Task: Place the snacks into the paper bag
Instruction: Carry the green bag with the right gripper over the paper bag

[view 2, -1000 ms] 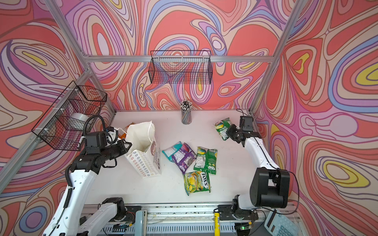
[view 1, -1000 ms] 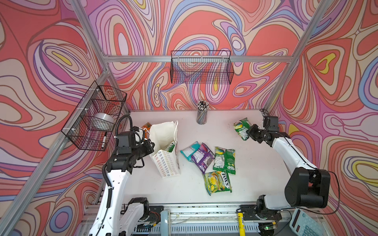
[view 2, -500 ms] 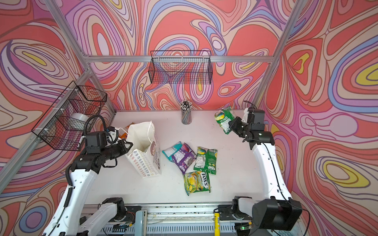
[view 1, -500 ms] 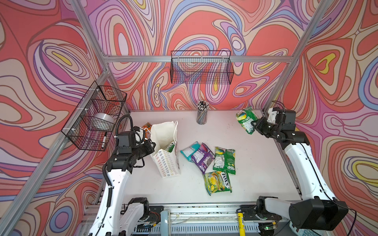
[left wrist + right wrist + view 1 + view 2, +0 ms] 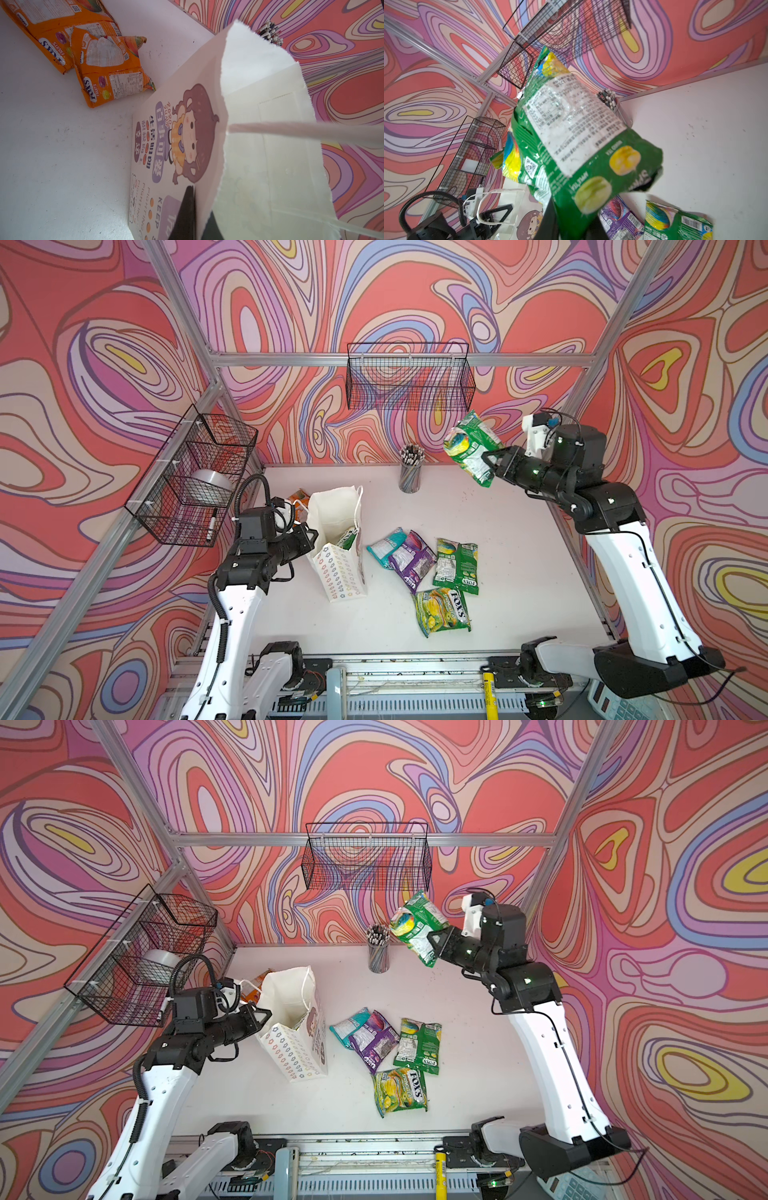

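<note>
The white paper bag (image 5: 338, 556) stands open at left of the table, a green pouch (image 5: 347, 537) showing inside. My left gripper (image 5: 311, 537) is shut on its rim (image 5: 220, 116), one finger outside on the cartoon face, one inside. My right gripper (image 5: 488, 466) is shut on a green snack pouch (image 5: 571, 128), held high above the back of the table. On the table lie teal (image 5: 384, 545), purple (image 5: 413, 560) and two green pouches (image 5: 457, 566), (image 5: 442, 610). Two orange pouches (image 5: 112, 68) lie behind the bag.
A mesh pencil cup (image 5: 410, 472) stands at the back middle, just below and left of the held pouch. Wire baskets hang on the back wall (image 5: 409, 377) and on the left wall (image 5: 195, 477). A yellow-handled tool (image 5: 490, 693) sits on the front rail.
My right arm has lifted the green pouch from the back right of the table, up and towards the middle. The left arm and the bag have not moved.
</note>
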